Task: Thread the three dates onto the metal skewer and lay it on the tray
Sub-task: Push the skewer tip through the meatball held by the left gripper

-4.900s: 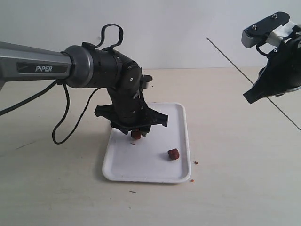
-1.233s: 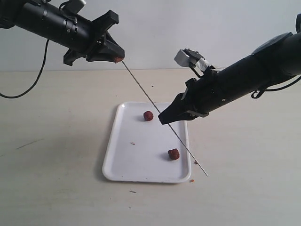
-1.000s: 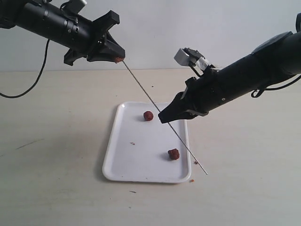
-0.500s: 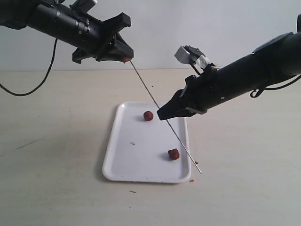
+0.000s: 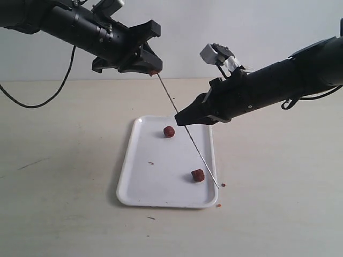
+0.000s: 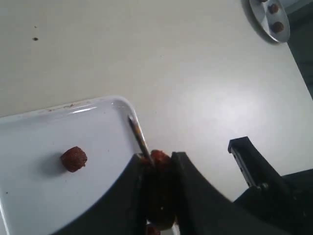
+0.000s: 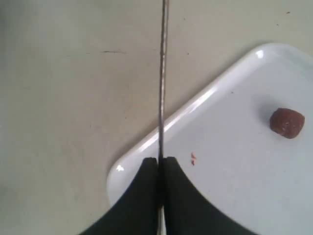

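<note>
My left gripper (image 5: 154, 71) hangs high above the table, shut on a dark red date (image 6: 159, 157). The upper tip of the thin metal skewer (image 5: 188, 134) meets that date. My right gripper (image 5: 178, 122) is shut on the skewer's middle (image 7: 161, 88), holding it on a slant over the white tray (image 5: 140, 194). The skewer's lower end reaches past the tray's right rim. Two more dates lie on the tray, one at the back (image 5: 169, 131) and one at the front right (image 5: 198, 174). The left wrist view shows two tray dates, the right wrist view one.
Tiny brown crumbs (image 5: 223, 184) lie on the beige table beside the tray's front right corner. A black cable (image 5: 37, 101) droops from the left arm. A round metal disc (image 6: 268, 19) sits at the table's edge in the left wrist view.
Both arms carried their loads closer together. The skewer now stands steeper, with its lower end drawn in toward the tray's rim.
</note>
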`<state>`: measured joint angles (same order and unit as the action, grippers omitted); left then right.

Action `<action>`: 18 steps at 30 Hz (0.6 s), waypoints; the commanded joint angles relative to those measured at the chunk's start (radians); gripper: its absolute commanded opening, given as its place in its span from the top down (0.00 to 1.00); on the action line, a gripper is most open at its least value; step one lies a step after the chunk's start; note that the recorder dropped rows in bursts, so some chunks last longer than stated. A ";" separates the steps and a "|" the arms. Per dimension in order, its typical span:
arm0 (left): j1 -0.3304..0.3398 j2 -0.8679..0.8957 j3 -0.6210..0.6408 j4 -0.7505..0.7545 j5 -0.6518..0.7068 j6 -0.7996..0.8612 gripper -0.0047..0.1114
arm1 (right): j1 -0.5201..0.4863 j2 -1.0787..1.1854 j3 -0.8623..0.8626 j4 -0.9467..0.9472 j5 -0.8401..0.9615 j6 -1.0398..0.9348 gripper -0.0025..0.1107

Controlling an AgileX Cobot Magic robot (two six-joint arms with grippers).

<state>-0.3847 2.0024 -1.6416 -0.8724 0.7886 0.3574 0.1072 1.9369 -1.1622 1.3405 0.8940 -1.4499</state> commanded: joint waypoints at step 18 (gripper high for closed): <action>-0.053 -0.003 0.001 0.032 0.040 0.013 0.60 | 0.001 -0.003 -0.006 0.168 -0.102 -0.102 0.98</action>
<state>-0.4303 2.0024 -1.6416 -0.8428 0.8034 0.3591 0.1108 1.9369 -1.1622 1.4711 0.8211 -1.5467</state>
